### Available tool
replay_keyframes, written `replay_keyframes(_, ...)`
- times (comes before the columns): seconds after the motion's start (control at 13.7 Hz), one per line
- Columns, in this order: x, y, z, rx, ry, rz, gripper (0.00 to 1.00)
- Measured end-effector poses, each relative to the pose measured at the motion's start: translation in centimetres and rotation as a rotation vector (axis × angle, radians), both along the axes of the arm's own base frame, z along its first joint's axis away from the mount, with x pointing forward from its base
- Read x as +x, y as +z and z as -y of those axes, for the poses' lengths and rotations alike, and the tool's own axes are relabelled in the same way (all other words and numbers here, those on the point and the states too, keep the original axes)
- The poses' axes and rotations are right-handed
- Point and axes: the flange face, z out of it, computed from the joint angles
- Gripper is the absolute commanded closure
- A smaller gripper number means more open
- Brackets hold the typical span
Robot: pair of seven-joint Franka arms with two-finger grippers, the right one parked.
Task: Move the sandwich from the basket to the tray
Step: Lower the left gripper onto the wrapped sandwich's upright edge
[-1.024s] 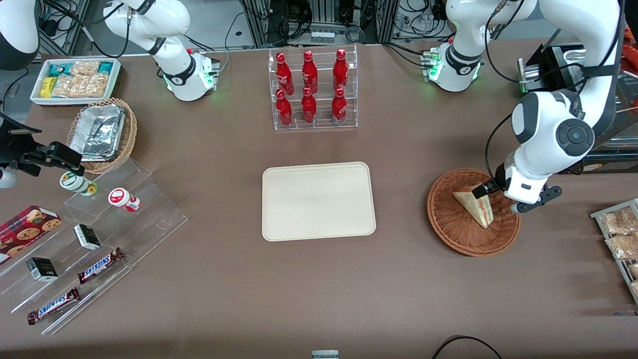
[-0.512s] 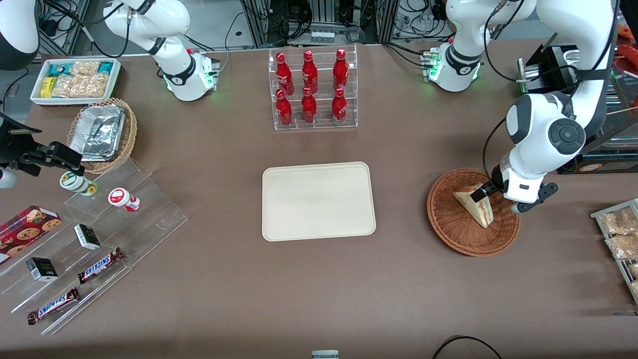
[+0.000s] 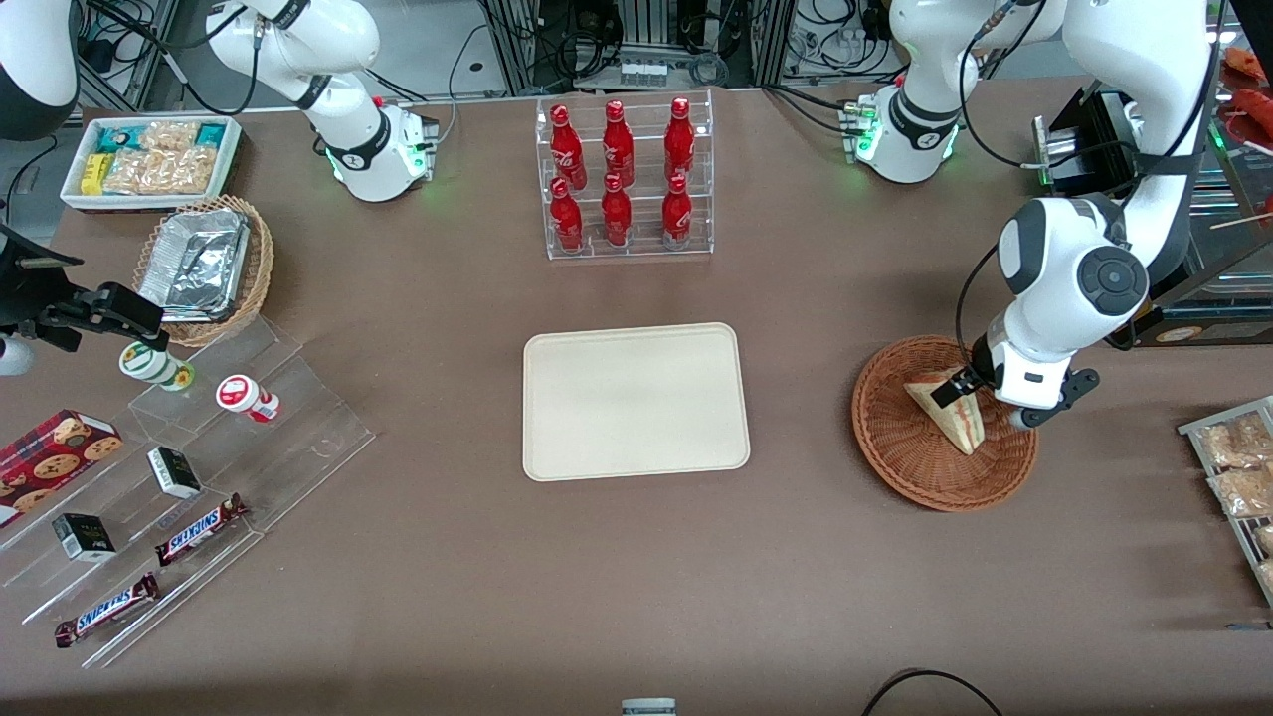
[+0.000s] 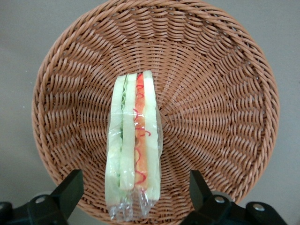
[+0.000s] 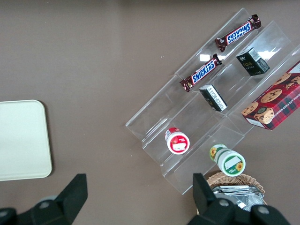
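The sandwich (image 3: 961, 428) is a plastic-wrapped wedge of pale bread with red and green filling, lying in the round reddish-brown wicker basket (image 3: 880, 443) toward the working arm's end of the table. My gripper (image 3: 995, 400) hangs low over the basket and is open. In the left wrist view the sandwich (image 4: 134, 140) lies lengthwise on the basket (image 4: 225, 93) weave, and the gripper (image 4: 135, 191) straddles its wrapped end, with one black fingertip (image 4: 70, 188) on each side and clear of it. The cream tray (image 3: 635, 401) sits bare at the table's middle.
A clear rack of red bottles (image 3: 622, 179) stands farther from the front camera than the tray. Toward the parked arm's end are a tan basket of foil trays (image 3: 204, 267), a white snack bin (image 3: 149, 159) and acrylic steps with snack bars (image 3: 199, 467). Bagged snacks (image 3: 1238, 467) lie beside the basket.
The gripper has moved down a little over the basket, settling around the sandwich's end. The sandwich and basket have not moved.
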Motion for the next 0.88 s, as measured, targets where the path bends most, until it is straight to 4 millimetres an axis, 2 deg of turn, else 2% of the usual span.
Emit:
replay_keyframes(0.44, -0.1, -2.6, 0.0, -0.001, 0.015, -0.028, 0.00)
replay_keyframes(0.51, -0.1, -3.1, 0.0, 0.000, 0.017, -0.037, 0.12)
replay_keyframes(0.66, -0.2, -3.8, 0.0, 0.000, 0.019, -0.048, 0.63)
replay_keyframes(0.73, -0.2, -4.0, 0.0, 0.000, 0.019, -0.051, 0.82)
replay_keyframes(0.8, -0.2, -4.0, 0.0, 0.000, 0.019, -0.052, 0.96)
replay_keyframes(0.88, -0.2, -4.0, 0.0, 0.000, 0.019, -0.053, 1.00)
